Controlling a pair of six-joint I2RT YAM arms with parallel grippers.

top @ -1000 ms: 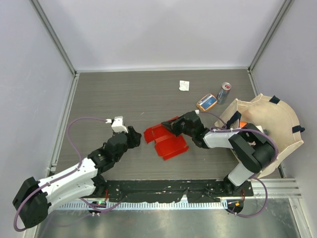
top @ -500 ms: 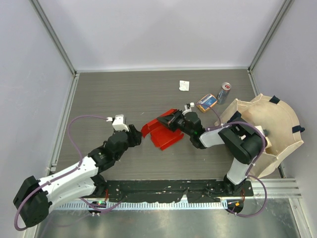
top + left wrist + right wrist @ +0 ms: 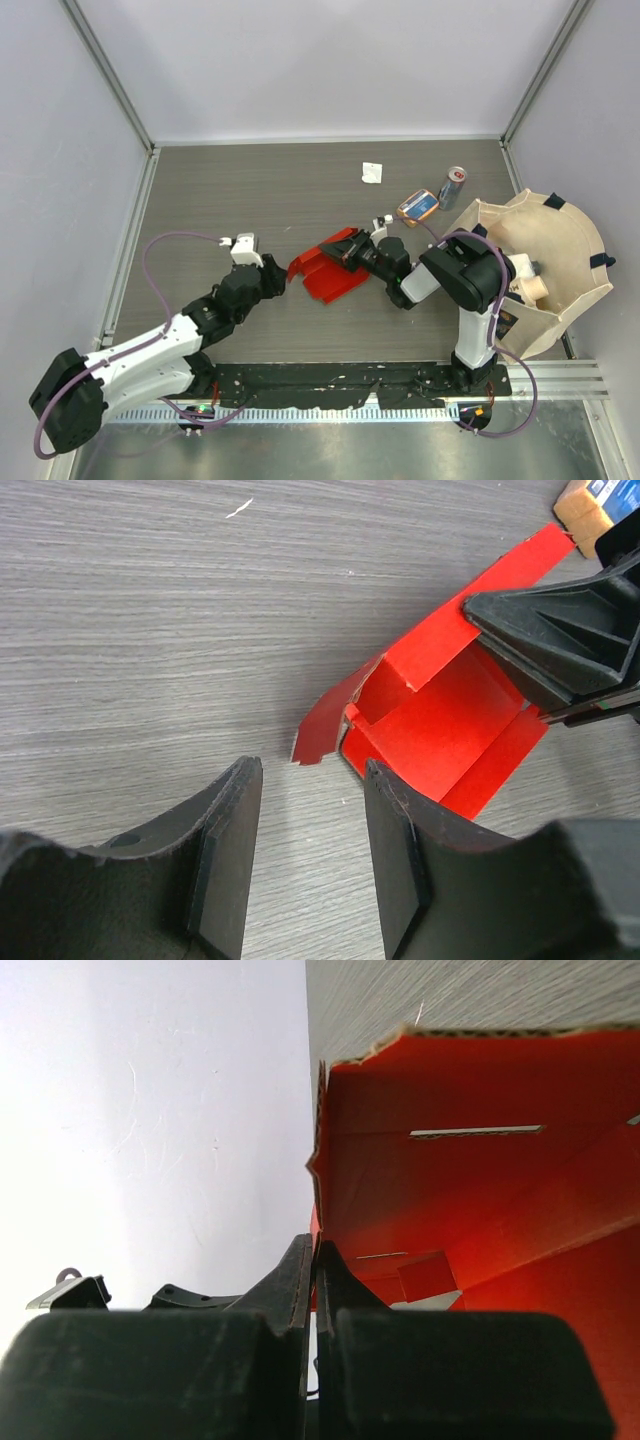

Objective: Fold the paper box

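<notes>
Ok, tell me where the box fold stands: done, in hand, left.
Done: the paper box is partly shaped, with creased panels and a flap standing up. In hand: the right gripper is shut on one panel's edge, holding it raised; the left gripper is open just short of the loose corner flap, not touching. Left: the box gapes open, so the remaining flaps need folding and tucking.

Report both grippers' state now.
Left gripper: open, holding nothing.
Right gripper: shut on a wall of the bright red thin cardboard paper box.
</notes>
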